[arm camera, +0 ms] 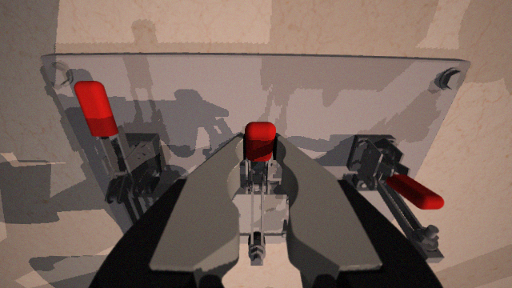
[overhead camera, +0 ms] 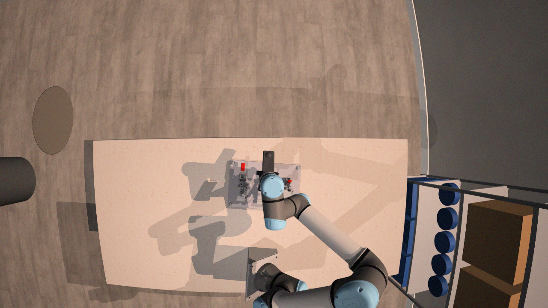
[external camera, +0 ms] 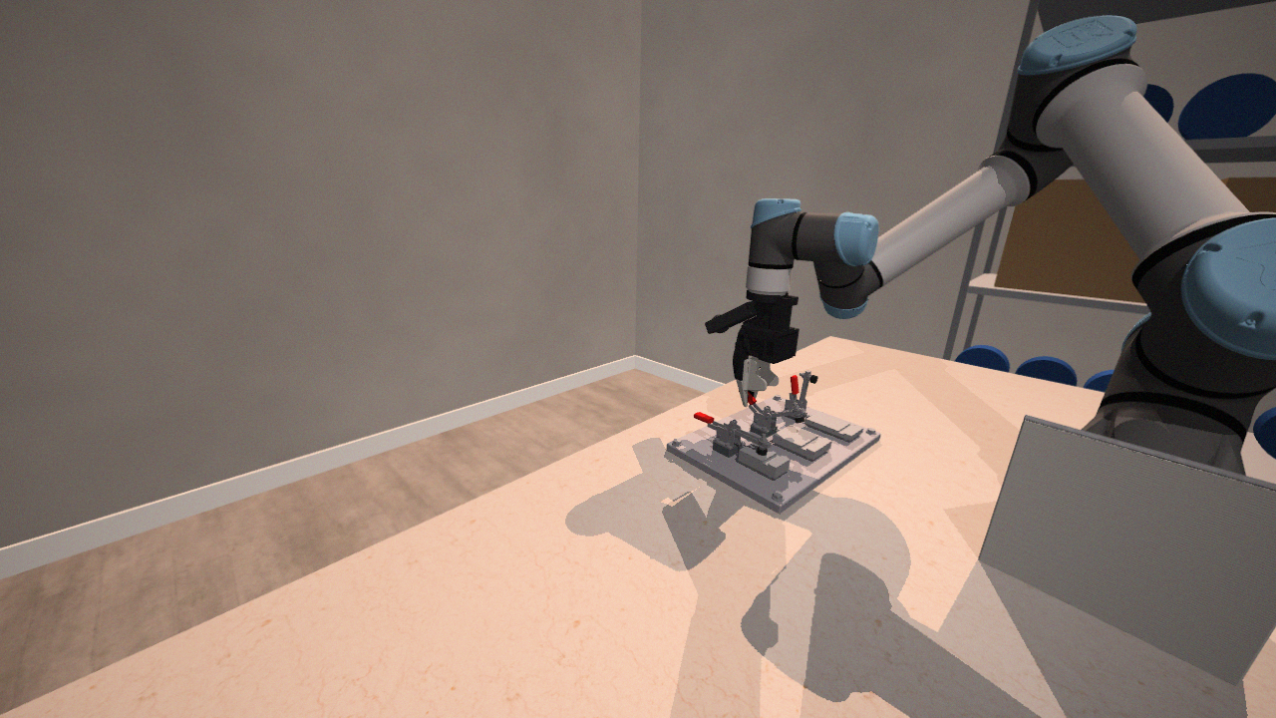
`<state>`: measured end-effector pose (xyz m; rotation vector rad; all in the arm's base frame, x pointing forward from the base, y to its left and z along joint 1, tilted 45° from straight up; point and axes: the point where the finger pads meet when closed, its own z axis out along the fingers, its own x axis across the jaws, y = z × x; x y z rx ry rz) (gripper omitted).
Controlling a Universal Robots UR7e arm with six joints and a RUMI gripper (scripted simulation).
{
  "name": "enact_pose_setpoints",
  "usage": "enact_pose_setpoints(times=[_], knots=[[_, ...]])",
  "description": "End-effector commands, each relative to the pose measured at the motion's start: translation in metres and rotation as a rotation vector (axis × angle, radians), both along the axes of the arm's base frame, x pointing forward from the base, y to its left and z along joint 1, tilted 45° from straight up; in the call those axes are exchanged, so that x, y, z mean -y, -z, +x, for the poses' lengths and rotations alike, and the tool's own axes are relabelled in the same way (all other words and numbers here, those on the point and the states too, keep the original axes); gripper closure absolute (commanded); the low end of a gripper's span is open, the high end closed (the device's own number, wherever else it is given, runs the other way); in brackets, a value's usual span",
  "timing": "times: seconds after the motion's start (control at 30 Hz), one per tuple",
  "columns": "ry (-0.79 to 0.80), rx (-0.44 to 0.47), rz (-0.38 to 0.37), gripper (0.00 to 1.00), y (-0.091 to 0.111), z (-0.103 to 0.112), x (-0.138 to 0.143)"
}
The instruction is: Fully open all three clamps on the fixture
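Note:
A grey fixture plate [arm camera: 256,104] lies on the table, also in the overhead view [overhead camera: 264,183] and the side view [external camera: 772,451]. It carries three toggle clamps with red handles. My gripper [arm camera: 258,135] is shut on the middle clamp's red handle [arm camera: 260,141], which stands raised; it also shows in the side view [external camera: 751,393]. The left clamp's handle [arm camera: 96,108] lies low, pointing away over the plate. The right clamp's handle [arm camera: 416,192] stands up in the side view [external camera: 794,384]. Flat grey parts [external camera: 807,442] lie on the plate.
A grey plate [external camera: 1128,544] stands at my arm's base on the near table edge. A shelf rack with blue discs [overhead camera: 444,233] and brown boxes [overhead camera: 494,237] stands past the table's right end. A dark cylinder [overhead camera: 15,179] is at the far left.

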<state>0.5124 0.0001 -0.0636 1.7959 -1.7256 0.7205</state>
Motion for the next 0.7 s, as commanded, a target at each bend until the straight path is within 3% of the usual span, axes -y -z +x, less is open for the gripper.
enact_pose_setpoints(times=[0.0, 0.67], knots=[[0.0, 0.0, 0.0, 1.0, -0.002, -0.003, -0.002], [0.0, 0.0, 0.0, 1.0, -0.007, -0.019, -0.006]])
